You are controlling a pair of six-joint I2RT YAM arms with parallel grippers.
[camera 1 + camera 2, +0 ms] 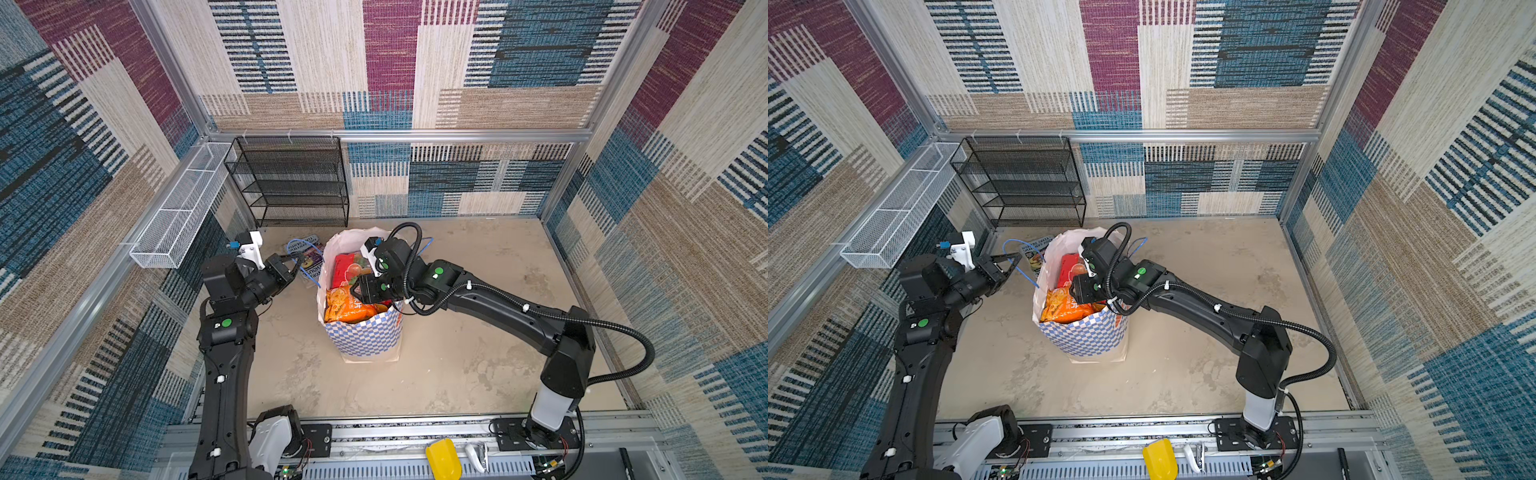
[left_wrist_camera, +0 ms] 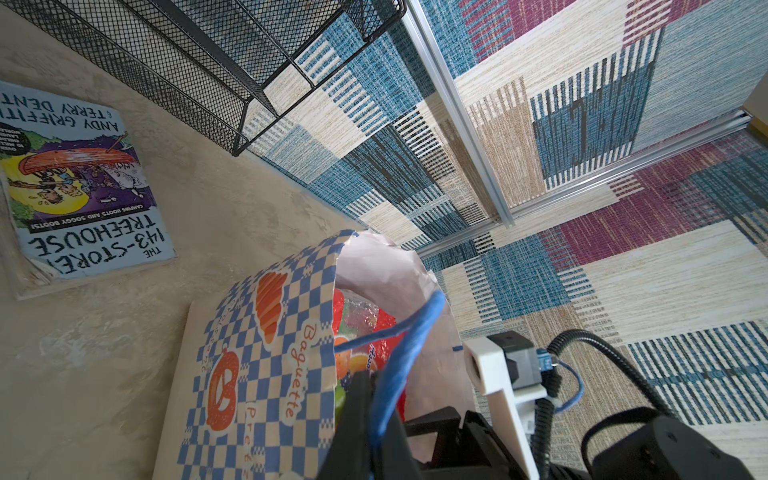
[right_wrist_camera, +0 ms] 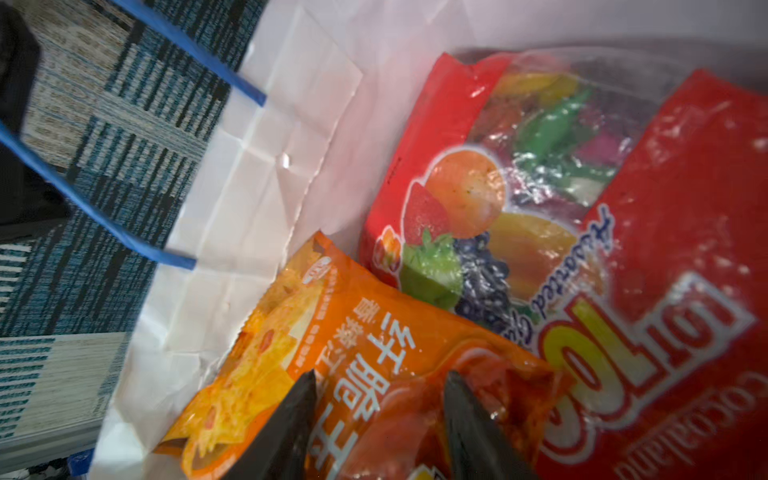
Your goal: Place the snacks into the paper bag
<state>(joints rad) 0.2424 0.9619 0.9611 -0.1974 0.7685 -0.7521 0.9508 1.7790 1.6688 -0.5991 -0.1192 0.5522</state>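
Your left gripper [image 1: 296, 266] stands left of the paper bag [image 1: 365, 336] in both top views, closed on its blue cord handle [image 2: 419, 328]; you have bare counter [image 1: 478, 332] on its right and near side. The right gripper [image 1: 356, 293] dips inside the rim.

Left wrist view: the bag reads "Baguette"; the book [image 2: 83, 187] beside it, "143-Storey Treehouse".

Right wrist view: jaws apart over the orange packet [image 3: 353, 332], gripping nothing; the red packet [image 3: 685, 208] reads "Assorted" and "Cocoaland".
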